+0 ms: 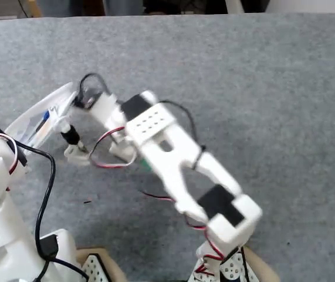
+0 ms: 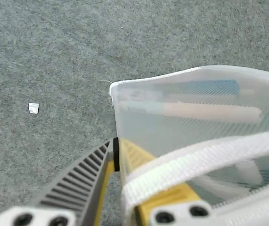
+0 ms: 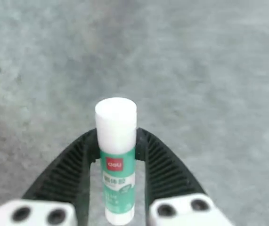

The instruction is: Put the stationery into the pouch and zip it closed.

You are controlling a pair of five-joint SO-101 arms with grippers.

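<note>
In right pincer point(image 3: 117, 137): glue stick point(image 3: 118, 162) clamped, axis along fingers point(image 3: 165, 172), cap outward; left pincer point(image 2: 116, 159) pinches pouch point(image 2: 195, 125).

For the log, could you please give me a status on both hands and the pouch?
Left hand shut on pouch edge. Right hand shut on glue stick. Stationery inside pouch. Small white scrap on mat, apart from pouch.

Left tool point(image 2: 116, 156), right tool point(image 3: 118, 141), both clamped.
</note>
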